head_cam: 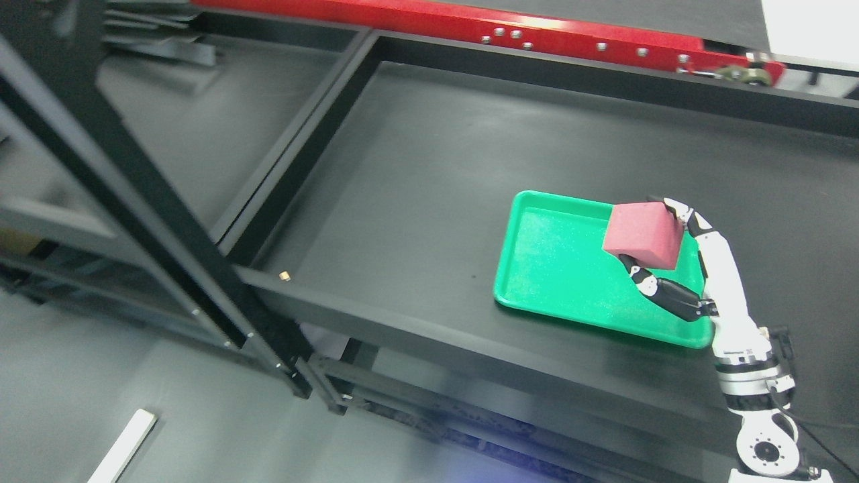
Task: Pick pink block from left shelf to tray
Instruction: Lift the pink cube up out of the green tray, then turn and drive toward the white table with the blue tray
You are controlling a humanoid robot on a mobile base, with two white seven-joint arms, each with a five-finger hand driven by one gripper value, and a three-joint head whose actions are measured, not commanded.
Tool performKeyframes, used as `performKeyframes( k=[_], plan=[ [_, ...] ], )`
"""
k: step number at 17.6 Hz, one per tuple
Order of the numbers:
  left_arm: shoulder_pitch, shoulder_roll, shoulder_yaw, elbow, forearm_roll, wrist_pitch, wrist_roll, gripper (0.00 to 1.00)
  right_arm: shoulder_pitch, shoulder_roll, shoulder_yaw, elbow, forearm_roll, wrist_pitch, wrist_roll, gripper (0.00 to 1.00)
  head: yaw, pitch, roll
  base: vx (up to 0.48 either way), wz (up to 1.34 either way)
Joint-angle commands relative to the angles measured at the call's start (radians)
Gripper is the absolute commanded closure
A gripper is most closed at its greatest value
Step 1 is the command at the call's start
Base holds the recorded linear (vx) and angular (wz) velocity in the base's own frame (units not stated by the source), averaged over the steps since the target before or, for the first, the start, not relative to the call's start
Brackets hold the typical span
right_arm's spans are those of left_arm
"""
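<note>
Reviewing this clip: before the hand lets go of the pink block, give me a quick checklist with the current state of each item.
1. Right hand grips the pink block: ok, fingers under it, others at its far edge.
2. Block over the green tray: ok, above its right part.
3. Block resting on the tray floor: no, it looks lifted.
4. Tray bare where the block would land: ok.
5. Tray lies flat on the black shelf: ok.
6. Left hand out of the way: ok, not in view.

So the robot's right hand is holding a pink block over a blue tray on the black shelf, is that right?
Nearly. In the head view the right hand does hold the pink block in its fingers over a tray on the black shelf, but the tray is green, not blue.
</note>
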Motion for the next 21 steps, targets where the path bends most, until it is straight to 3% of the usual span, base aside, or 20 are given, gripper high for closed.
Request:
performKeyframes(
  k=[1, 21],
  plan=[
    [0.020, 0.017, 0.000, -0.017, 0.000, 0.000, 0.000, 0.00, 0.001, -0.016, -0.015, -0.009, -0.007, 0.001, 0.001, 0.93, 0.0000, 0.000, 0.000, -0.083, 0.48],
    [0.020, 0.017, 0.000, -0.017, 0.000, 0.000, 0.000, 0.00, 0.001, -0.016, -0.015, -0.007, -0.007, 0.001, 0.001, 0.93, 0.0000, 0.000, 0.000, -0.132, 0.56]
  ],
)
